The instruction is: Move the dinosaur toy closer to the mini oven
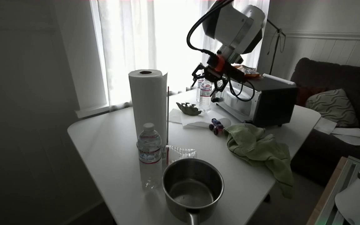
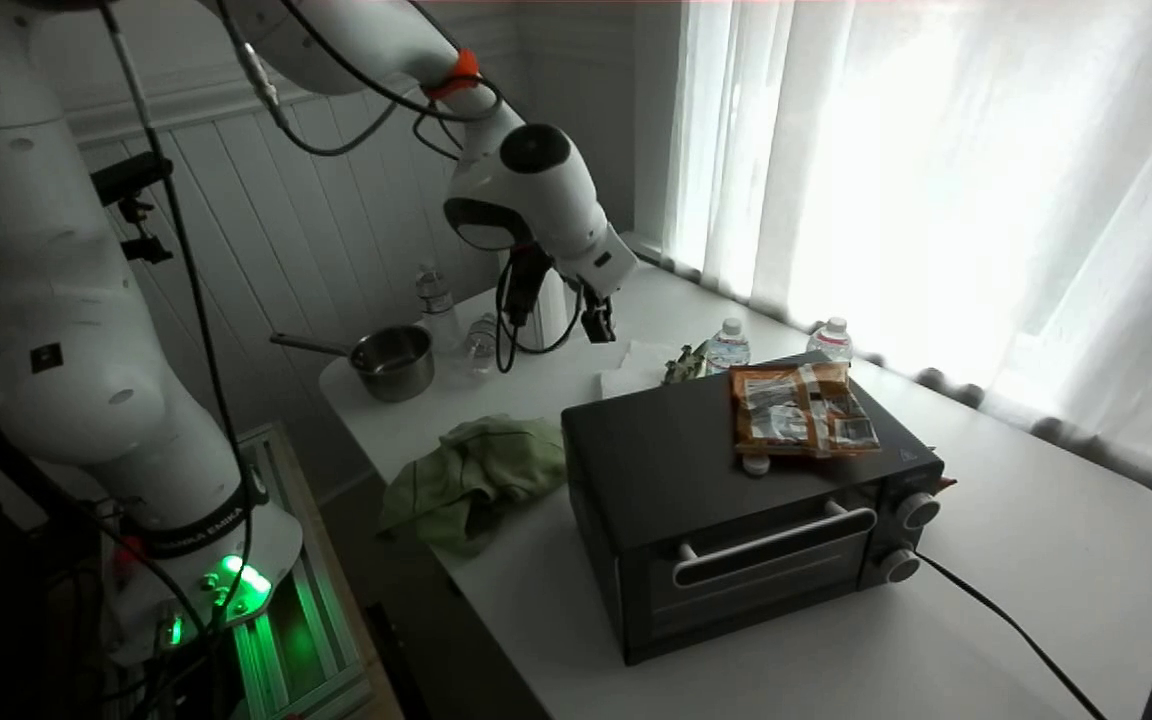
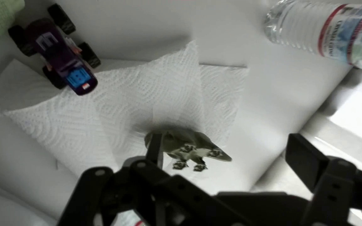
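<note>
The gripper [image 3: 226, 150] is spread wide; the dinosaur toy [image 3: 177, 140] is seen below it; the mini oven [image 2: 671, 480], to one side.

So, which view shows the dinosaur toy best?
The wrist view: the dinosaur toy shows largest there, with body and four feet visible, though a black finger covers a little of one end. Both exterior views show it much smaller, and in an exterior view the mini oven hides part of it.
</note>
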Action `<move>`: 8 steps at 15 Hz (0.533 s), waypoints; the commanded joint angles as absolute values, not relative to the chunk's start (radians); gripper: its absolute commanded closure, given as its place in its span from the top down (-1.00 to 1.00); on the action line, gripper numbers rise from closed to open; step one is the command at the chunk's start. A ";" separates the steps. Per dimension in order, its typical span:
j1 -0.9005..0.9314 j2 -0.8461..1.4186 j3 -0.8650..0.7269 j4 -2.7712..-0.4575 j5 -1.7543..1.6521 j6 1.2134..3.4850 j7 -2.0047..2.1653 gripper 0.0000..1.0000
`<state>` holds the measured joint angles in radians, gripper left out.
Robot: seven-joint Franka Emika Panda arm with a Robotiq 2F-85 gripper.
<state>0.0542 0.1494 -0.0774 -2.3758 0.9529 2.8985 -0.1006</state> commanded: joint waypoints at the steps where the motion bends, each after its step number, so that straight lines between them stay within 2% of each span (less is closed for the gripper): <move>1: 0.059 -0.040 -0.086 -2.463 0.877 2.889 -0.133 1.00; 6: 0.008 -0.206 -0.101 -2.518 0.681 2.874 -0.118 1.00; 8: -0.025 -0.282 -0.116 -2.541 0.609 2.779 -0.145 1.00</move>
